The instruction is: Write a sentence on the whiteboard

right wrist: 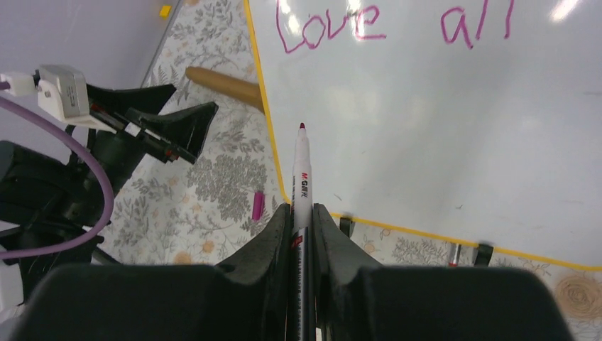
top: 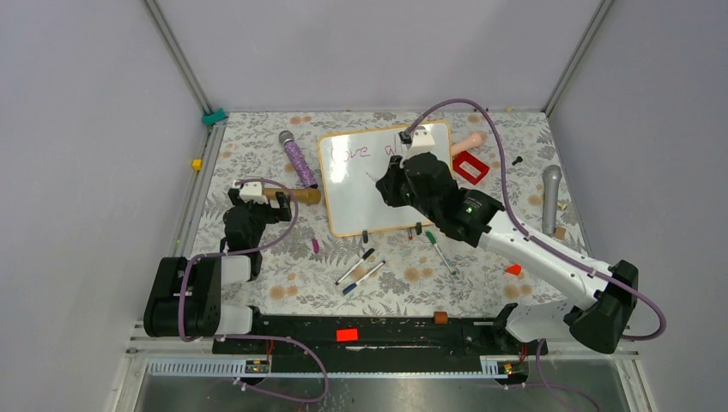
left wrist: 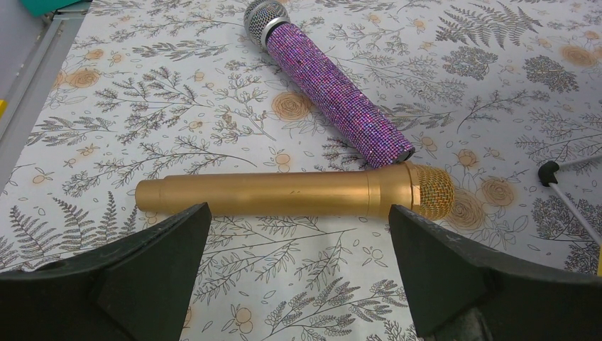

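- The floral cloth [top: 257, 146] was seen spread under the whiteboard [top: 360, 193] and reaching past it on every side.
- The whiteboard [right wrist: 426, 142], white with a thin orange frame, was laid flat near the middle of the cloth, slightly turned; most of its surface was bare.
- The right gripper [top: 388, 184] was held over the whiteboard's right half; its jaws were closed tightly around the marker [right wrist: 302, 177], gripped by the barrel in the right gripper [right wrist: 302, 209]; the uncapped pink tip was pointed over the bare part of the whiteboard near its left frame; whether it touched the surface could not be told.
- The left gripper [top: 279, 202] was held left of the whiteboard, jaws spread wide with nothing between them; the same was shown by the left gripper [left wrist: 298, 207] in its wrist view.
- The gold microphone [left wrist: 284, 195] was laid just beyond those fingertips, its head end towards the whiteboard's left frame.
- The purple microphone [left wrist: 334, 92] was laid left of the whiteboard, its base touching the gold one.
- The grey microphone [top: 550, 197] was laid well right of the whiteboard.
- The sentence [right wrist: 358, 28], "Love all" in pink cursive, was written along the whiteboard's far edge.
- Loose markers [top: 360, 268] were scattered just off the whiteboard's near edge.
- A pink cap [right wrist: 258, 204] was laid off its near-left corner.
- Two black clips [right wrist: 346, 226] were fixed on the near edge.
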### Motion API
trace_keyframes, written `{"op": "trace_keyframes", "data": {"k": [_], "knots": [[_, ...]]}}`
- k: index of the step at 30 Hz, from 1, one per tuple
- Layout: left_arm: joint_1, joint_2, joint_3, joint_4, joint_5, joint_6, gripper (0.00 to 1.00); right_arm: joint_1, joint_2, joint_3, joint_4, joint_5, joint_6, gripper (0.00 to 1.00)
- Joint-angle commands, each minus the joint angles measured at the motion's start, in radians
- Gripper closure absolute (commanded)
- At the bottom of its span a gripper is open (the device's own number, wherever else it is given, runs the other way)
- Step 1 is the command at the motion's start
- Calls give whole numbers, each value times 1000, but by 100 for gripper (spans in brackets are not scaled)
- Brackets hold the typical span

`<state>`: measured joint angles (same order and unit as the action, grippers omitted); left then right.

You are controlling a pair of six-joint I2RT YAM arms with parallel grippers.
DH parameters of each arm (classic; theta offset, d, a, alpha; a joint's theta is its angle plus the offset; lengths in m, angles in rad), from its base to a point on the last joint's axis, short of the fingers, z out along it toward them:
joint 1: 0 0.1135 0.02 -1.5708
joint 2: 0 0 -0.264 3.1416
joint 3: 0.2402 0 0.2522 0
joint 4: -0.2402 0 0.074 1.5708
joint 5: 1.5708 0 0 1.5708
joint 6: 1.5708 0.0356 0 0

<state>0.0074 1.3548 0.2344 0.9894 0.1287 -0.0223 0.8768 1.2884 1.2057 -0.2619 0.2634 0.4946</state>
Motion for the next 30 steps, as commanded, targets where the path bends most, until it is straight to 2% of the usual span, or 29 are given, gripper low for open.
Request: {"op": "trace_keyframes", "data": {"k": [1,9,16,21,30], "knots": [[-1,-11,5,67,21,16,1,19,22,94,3,167,-71,100],[-3,-11,5,66,21,16,1,31,117,168,101,228,-137,100],[-2,-11,5,66,21,16,1,54,201,242,36,197,-171,100],[-2,-11,5,66,22,16,1,56,273,340,-134,170,-162,100],[-2,-11,4,66,22,16,1,64,300,250,-48,138,-163,100]]}}
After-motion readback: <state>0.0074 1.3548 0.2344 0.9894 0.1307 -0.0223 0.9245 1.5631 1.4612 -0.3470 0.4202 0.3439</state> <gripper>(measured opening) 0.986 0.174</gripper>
